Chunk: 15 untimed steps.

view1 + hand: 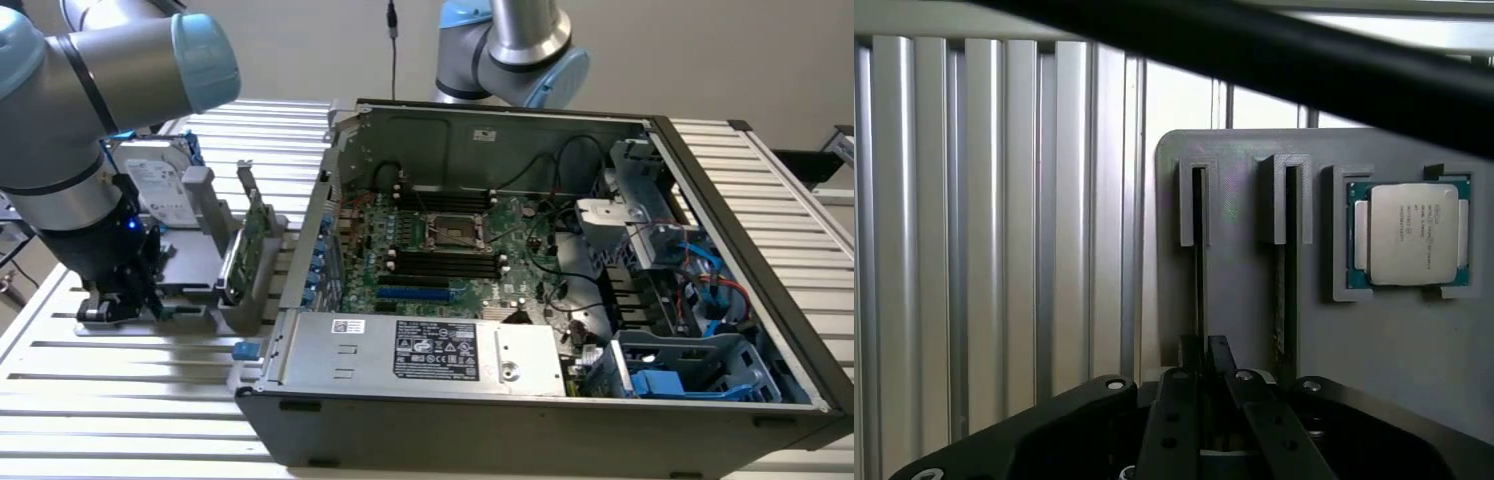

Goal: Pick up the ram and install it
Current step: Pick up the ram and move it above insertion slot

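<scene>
**Exterior view.** Bright, even, diffuse light falls from overhead. The ribbed metal counter (pixel 134 400) reflects it palely. The arm (pixel 80 120) casts a soft-edged shadow on the slats beneath it, and a small blue glow shows on its dark lower part. The interior of the computer case (pixel 534 135) lies in dimmer shade.

**Wrist view.** The counter's slats carry long streaks of glare, nearly white behind the grey holder (pixel 1254 300). The pincer (pixel 1204 350) and a dark band (pixel 1254 50) read as underexposed silhouettes. The processor (pixel 1409 232) lid shows a mild sheen.
</scene>
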Tool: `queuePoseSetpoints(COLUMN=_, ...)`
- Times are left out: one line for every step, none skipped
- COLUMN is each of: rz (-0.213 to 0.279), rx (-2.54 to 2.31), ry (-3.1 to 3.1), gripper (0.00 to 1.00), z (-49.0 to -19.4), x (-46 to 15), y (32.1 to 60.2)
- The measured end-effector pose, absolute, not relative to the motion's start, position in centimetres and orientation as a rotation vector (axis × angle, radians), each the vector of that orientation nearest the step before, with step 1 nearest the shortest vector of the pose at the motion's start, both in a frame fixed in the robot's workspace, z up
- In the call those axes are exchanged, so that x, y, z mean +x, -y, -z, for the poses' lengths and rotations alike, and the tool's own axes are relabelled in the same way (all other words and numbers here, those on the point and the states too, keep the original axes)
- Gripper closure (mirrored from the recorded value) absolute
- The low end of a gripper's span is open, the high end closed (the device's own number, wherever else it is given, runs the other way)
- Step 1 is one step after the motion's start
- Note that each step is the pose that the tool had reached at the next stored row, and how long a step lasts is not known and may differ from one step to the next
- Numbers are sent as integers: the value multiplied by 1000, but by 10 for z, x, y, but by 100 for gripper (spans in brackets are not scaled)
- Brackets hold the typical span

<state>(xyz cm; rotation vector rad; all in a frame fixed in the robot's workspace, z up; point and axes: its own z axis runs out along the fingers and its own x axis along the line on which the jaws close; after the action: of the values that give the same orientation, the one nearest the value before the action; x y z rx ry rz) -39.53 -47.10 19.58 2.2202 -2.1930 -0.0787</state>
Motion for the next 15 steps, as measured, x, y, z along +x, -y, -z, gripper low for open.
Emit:
queuePoseSetpoints(rz=79, rx=2218, ry=2195, gripper=82, z=-196, x=-395, y=471)
queuePoseSetpoints(rz=79, rx=2216, ry=2197, gripper=82, z=-196, x=-395, y=471)
queuePoseSetpoints(rz=80, rx=2213, ry=2200, gripper=82, z=-196, x=-395, y=471)
queuePoseSetpoints(rz=80, rx=2209, ry=2203, gripper=82, z=-196, x=-395, y=471)
queuePoseSetpoints(rz=81, rx=2205, ry=2207, gripper=82, z=-196, x=-395, y=471)
queuePoseSetpoints(rz=82, rx=2200, ry=2211, gripper=85, z=-196, x=-395, y=471)
queuePoseSetpoints(rz=82, rx=2196, ry=2215, gripper=85, z=-196, x=-395, y=471)
queuePoseSetpoints(rz=83, rx=2191, ry=2220, gripper=86, z=-196, x=-395, y=471)
queuePoseSetpoints(rz=84, rx=2186, ry=2224, gripper=86, z=-196, x=-395, y=471)
queuePoseSetpoints(rz=84, rx=2182, ry=2227, gripper=86, z=-196, x=-395, y=471)
queuePoseSetpoints(rz=84, rx=2179, ry=2230, gripper=86, z=-196, x=-395, y=471)
queuePoseSetpoints(rz=85, rx=2177, ry=2232, gripper=86, z=-196, x=-395, y=471)
queuePoseSetpoints(rz=85, rx=2176, ry=2233, gripper=86, z=-196, x=-395, y=471)
queuePoseSetpoints(rz=85, rx=2175, ry=2234, gripper=86, z=-196, x=-395, y=471)
queuePoseSetpoints(rz=85, rx=2174, ry=2235, gripper=86, z=-196, x=-395, y=471)
